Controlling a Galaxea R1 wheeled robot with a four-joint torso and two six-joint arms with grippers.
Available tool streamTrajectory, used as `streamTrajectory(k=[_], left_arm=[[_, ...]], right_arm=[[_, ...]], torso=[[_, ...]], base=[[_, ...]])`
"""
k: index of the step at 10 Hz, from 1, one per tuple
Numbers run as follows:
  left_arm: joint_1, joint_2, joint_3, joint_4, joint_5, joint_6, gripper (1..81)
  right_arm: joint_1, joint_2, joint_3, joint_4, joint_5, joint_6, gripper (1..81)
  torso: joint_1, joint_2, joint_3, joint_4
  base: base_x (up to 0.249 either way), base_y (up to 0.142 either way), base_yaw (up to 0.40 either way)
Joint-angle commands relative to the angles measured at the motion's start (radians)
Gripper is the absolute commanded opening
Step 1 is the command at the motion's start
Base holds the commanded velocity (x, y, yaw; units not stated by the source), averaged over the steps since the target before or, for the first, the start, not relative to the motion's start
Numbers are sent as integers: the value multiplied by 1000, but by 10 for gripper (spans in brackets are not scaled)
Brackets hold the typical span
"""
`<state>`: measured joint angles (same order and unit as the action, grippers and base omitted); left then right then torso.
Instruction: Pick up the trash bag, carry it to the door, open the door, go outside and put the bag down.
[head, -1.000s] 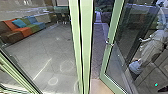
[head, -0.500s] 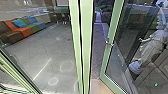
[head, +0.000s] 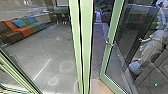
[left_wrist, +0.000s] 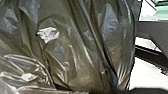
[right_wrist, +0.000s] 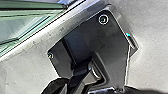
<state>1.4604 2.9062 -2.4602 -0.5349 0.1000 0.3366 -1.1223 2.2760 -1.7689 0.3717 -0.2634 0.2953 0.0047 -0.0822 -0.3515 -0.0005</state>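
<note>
The dark, shiny plastic trash bag (left_wrist: 82, 55) seems picked up, close by the left claw, whose grip cannot be told, and the green-framed glass door (head: 107, 56) looks opened, so going out and putting down seem left.

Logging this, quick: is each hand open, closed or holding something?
Left hand: can't tell whether open or closed; trash bag close to its wrist camera.
Right hand: can't tell.
</note>
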Motion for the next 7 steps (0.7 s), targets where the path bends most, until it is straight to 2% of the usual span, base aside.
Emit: streamTrajectory(k=[1,6,7], left_arm=[[-27,33,-57,3,90,5,10],[-33,58,-103,1,61,5,10],[-36,58,-103,3,61,5,10]], right_arm=[[-115,167,-194,-134,33,-1,811],[-239,475,-550,-244,39,-2,811],[-254,505,-585,-255,47,-2,811]], torso=[[0,0,0,0],[0,0,0,0],[0,0,0,0]], base=[[0,0,0],[0,0,0],[0,0,0]])
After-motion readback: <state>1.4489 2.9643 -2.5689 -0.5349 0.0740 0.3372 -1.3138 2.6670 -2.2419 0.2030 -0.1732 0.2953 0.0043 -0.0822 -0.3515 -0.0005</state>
